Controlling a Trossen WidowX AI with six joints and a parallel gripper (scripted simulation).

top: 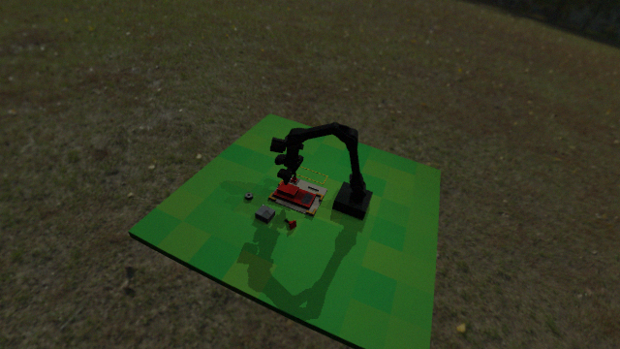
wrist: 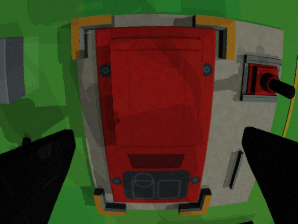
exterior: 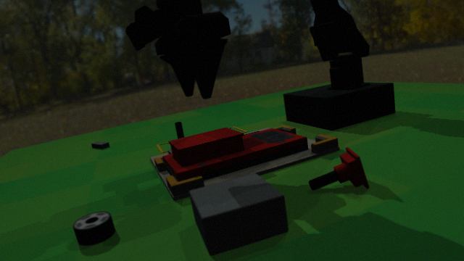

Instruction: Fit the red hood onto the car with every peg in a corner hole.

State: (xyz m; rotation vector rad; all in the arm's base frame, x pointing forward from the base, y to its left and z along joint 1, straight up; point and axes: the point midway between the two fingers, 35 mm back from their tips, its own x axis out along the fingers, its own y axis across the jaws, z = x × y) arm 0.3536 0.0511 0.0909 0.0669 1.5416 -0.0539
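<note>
The top view is looking down at a slant from high and far off, taking in the whole green chequered tabletop [top: 387,271]. The exterior view is sitting low and near, facing across the red flat-roofed hood [exterior: 217,148] below the black two-fingered tool [exterior: 197,96]. The wrist view is peering straight down from the tool, close above that hood [wrist: 156,116], which all three are sharing.
</note>
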